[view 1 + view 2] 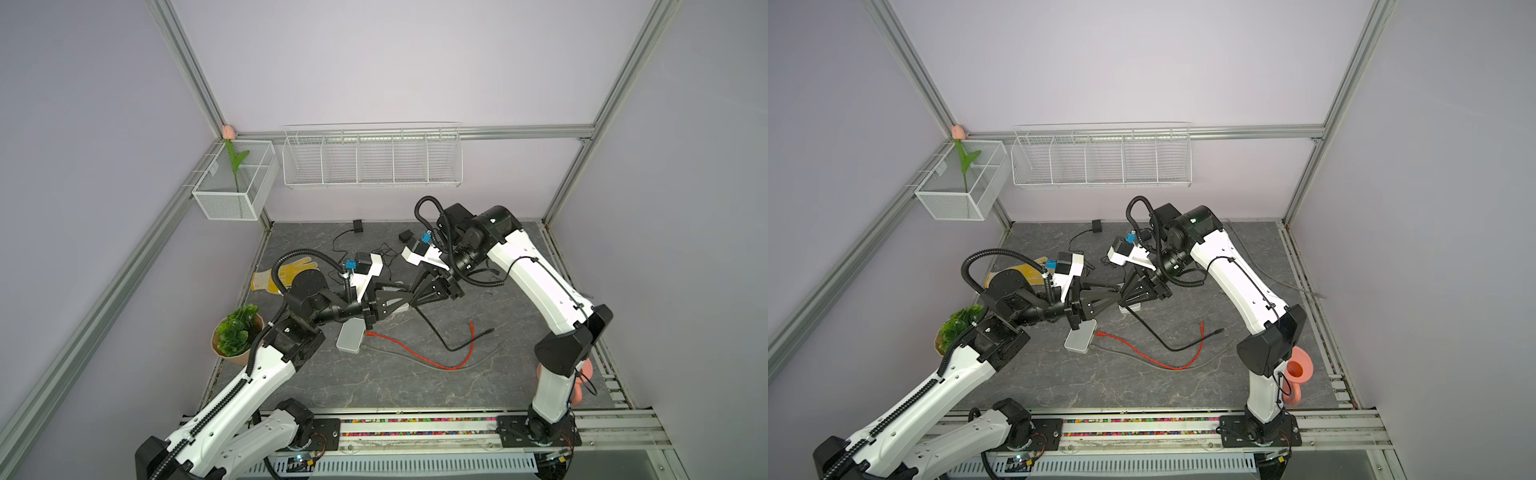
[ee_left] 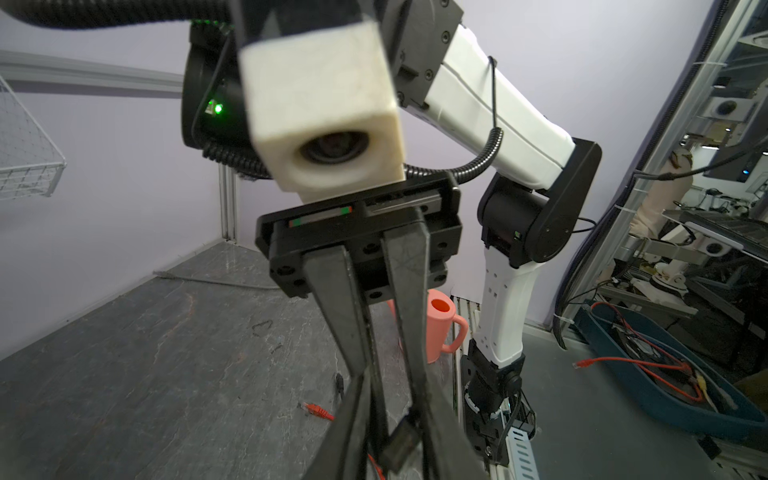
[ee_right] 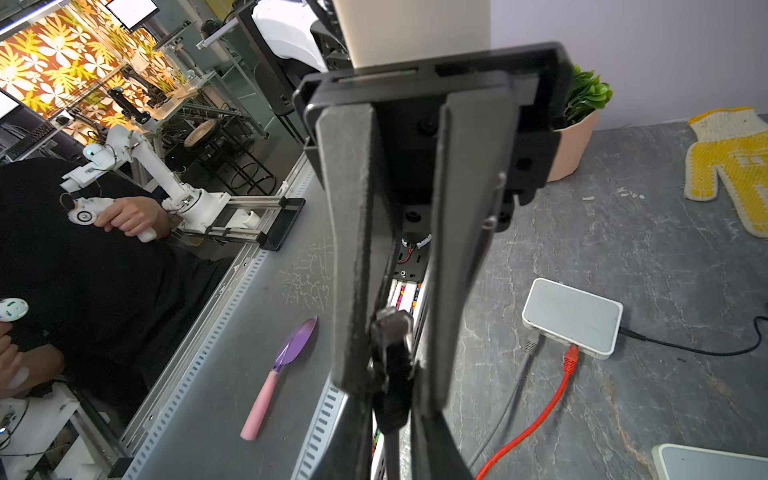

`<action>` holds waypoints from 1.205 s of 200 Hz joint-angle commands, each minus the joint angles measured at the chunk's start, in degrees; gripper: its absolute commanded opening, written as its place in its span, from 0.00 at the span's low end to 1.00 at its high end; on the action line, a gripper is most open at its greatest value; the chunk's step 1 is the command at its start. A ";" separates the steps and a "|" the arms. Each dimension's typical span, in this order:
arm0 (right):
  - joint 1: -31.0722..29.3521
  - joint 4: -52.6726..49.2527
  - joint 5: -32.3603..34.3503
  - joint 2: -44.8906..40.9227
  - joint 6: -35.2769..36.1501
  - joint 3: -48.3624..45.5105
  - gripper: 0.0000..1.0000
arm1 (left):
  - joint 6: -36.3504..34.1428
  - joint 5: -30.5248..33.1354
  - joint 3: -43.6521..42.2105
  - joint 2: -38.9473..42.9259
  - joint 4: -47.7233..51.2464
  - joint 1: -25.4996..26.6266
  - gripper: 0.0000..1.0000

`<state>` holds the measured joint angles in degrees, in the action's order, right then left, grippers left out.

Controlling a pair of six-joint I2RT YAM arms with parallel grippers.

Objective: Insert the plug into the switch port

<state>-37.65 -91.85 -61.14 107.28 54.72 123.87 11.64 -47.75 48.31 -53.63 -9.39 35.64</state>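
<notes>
Enclosure: lilac walls, aluminium frame (image 1: pixel 193 70), dark grey stone-pattern mat (image 1: pixel 374 386), arm bases on a front rail (image 1: pixel 415 428).

Upper left: mesh basket (image 1: pixel 226 205) hung on the frame, a tulip (image 1: pixel 237 160) standing in it.

Left edge of mat: potted plant (image 1: pixel 237 330). A yellow glove (image 1: pixel 293 271) lies flat just above it in the frame.

Left of centre: white switch (image 1: pixel 349 337) flat on the mat. A red cable (image 3: pixel 570 360) and a grey cable (image 3: pixel 531 343) are plugged into its right side.

Centre: left gripper (image 1: pixel 408 302) and right gripper (image 1: pixel 417 299) meet tip to tip above the mat.
- The left gripper is pinched on the plug (image 3: pixel 392 328).
- The right gripper is clamped on the black cable (image 3: pixel 390 415) just behind the plug.
- The plug is off the mat, right of the switch and apart from it.

Upper centre: wire rack (image 1: pixel 372 164) on the back wall, with a black adapter (image 1: pixel 358 225) on the mat below.

Lower right: pink jug (image 1: pixel 1298 370) beside the right arm.
</notes>
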 commanded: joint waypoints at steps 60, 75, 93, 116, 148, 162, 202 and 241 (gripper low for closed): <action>-0.63 -3.84 -2.58 -2.11 -2.63 0.01 0.45 | 1.73 1.23 -1.83 2.29 -0.87 -0.13 0.00; -1.18 3.71 0.69 -5.46 -9.44 -3.69 0.57 | 2.66 3.34 -2.13 2.77 -0.49 -0.12 0.00; -2.85 21.70 12.92 -13.81 -23.47 -14.22 0.61 | 4.51 7.57 -2.87 3.50 -0.43 -0.13 0.00; -6.87 44.62 41.76 -26.19 -35.97 -28.16 0.65 | 8.18 14.66 -4.05 3.69 -1.05 0.01 0.00; -10.41 63.42 59.26 -38.88 -40.34 -43.59 0.57 | 14.20 21.01 -6.49 2.29 -5.76 0.00 0.00; -11.98 66.73 62.14 -40.60 -40.65 -46.39 0.54 | 16.47 21.99 -7.23 1.31 -8.43 0.01 0.00; -18.13 70.28 69.87 -37.15 -37.56 -46.77 0.50 | 20.71 22.43 -7.17 -1.68 -12.68 0.11 0.00; -19.62 71.06 70.10 -33.47 -36.81 -45.69 0.46 | 22.43 24.97 -7.10 -1.98 -12.29 0.32 0.00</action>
<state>-56.47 -24.16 5.65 73.01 17.61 77.73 31.53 -25.21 41.15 -55.83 -19.46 35.68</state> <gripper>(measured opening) 0.469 0.068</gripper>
